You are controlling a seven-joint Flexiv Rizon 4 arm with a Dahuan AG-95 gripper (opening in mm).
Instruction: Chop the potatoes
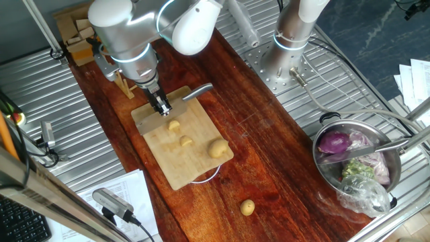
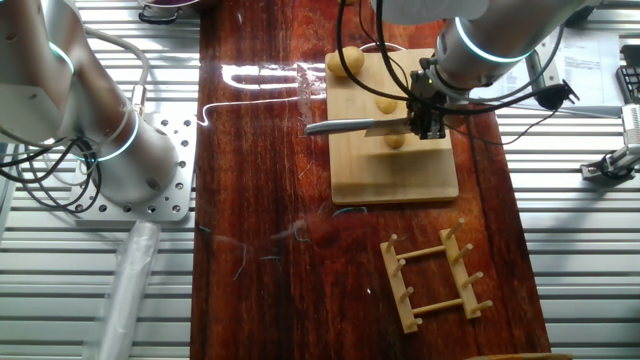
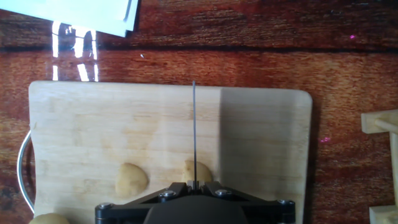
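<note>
Your arm leans down over the cutting board, gripper clamped on the knife (blade edge-on in the hand view), above a potato.

Two high opposite views, one close hand view — all share the cutting board.
</note>
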